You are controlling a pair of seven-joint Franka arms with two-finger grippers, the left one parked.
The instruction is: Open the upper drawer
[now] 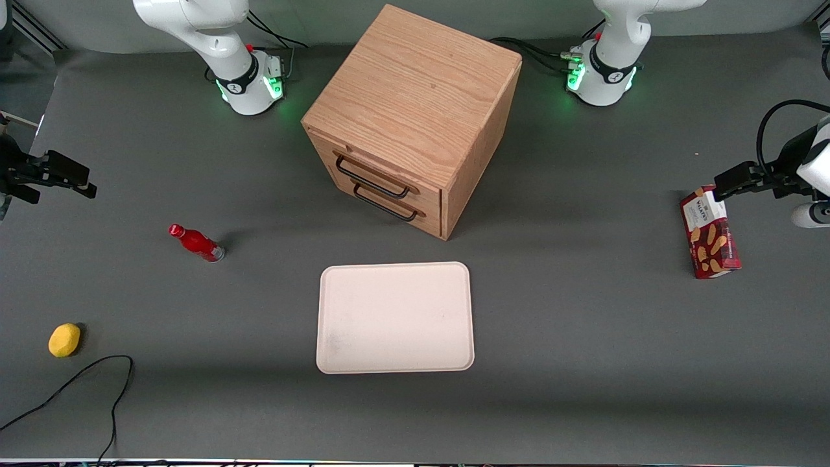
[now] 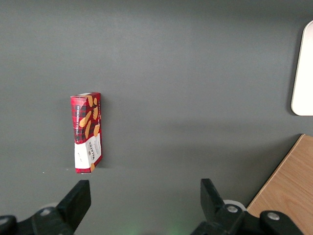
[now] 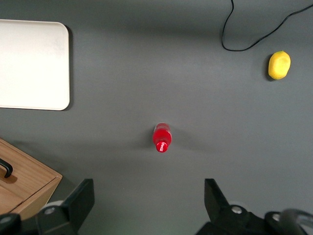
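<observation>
The oak cube cabinet (image 1: 415, 97) stands at the table's middle, farther from the front camera than the tray. Its upper drawer (image 1: 382, 170) is shut flush, and its black wire bar handle (image 1: 371, 178) sits just above the lower drawer's matching handle (image 1: 385, 203). My right gripper (image 1: 84, 185) hovers above the table toward the working arm's end, well apart from the cabinet. It is open and empty in the right wrist view (image 3: 149, 196), with bare grey table between its fingertips (image 3: 84, 193). A corner of the cabinet (image 3: 24, 183) shows in that view.
A red bottle (image 1: 196, 242) lies between my gripper and the cabinet, also in the right wrist view (image 3: 162, 138). A lemon (image 1: 64, 340) and a black cable (image 1: 78, 383) lie nearer the camera. A white tray (image 1: 395, 318) lies before the cabinet. A cookie box (image 1: 710, 233) stands toward the parked arm's end.
</observation>
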